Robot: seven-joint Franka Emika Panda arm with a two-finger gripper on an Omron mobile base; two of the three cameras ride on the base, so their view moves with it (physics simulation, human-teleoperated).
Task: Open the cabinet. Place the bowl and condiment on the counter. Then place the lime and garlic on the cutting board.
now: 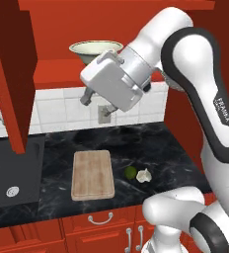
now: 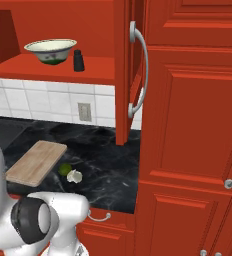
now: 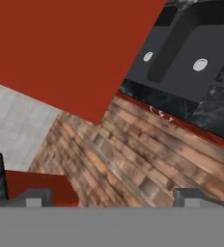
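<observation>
Claw (image 1: 95, 105) hangs spread wide below the bowl (image 1: 95, 48) shelf.

Both base views look down from opposite sides, sharing the cutting board (image 1: 92, 174) and counter (image 1: 156, 143).

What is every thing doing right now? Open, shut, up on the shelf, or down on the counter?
cabinet: doors open.
bowl: upright on the shelf.
condiment: standing on the shelf beside the bowl.
lime: on the counter, off the board.
garlic: next to the lime.
cutting board: flat, bare.
gripper: open, empty.
</observation>
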